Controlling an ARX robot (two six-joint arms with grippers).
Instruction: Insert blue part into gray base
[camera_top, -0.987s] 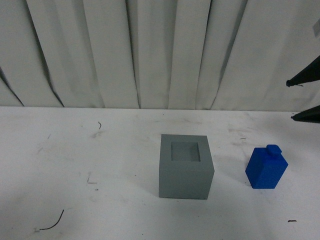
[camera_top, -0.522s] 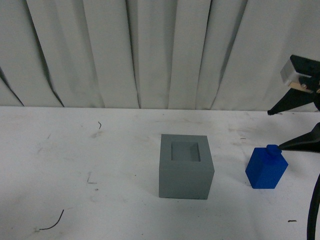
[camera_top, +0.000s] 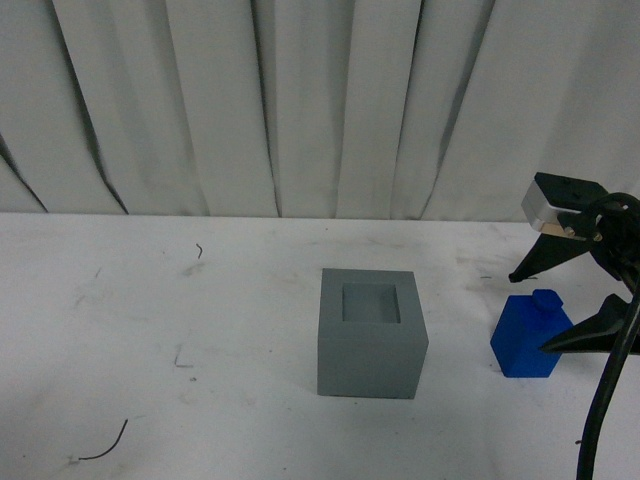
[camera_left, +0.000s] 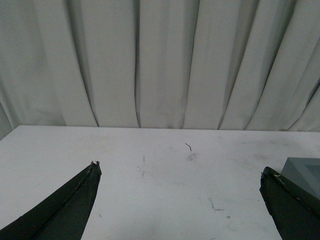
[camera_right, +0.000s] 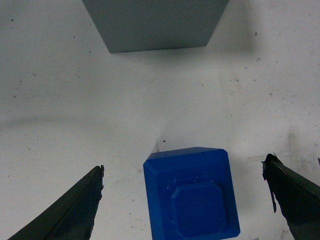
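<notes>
The gray base (camera_top: 371, 332), a cube with a square recess in its top, stands in the middle of the white table. The blue part (camera_top: 530, 335), knob up, stands to its right. My right gripper (camera_top: 528, 312) is open above the blue part, one finger on each side, not touching it. In the right wrist view the blue part (camera_right: 191, 196) lies between the open fingers and the gray base (camera_right: 155, 22) is beyond it. My left gripper (camera_left: 180, 170) is open and empty over bare table; the gray base's corner (camera_left: 305, 172) shows beside one finger.
The white table (camera_top: 200, 340) has scuff marks and a thin dark wire (camera_top: 105, 445) near the front left. A pleated white curtain (camera_top: 300, 100) hangs behind the table. My right arm's black cable (camera_top: 600, 400) hangs at the right edge.
My right gripper has come in from the right edge and down, from beside and above the blue part to straddling it. The blue part and gray base have not moved.
</notes>
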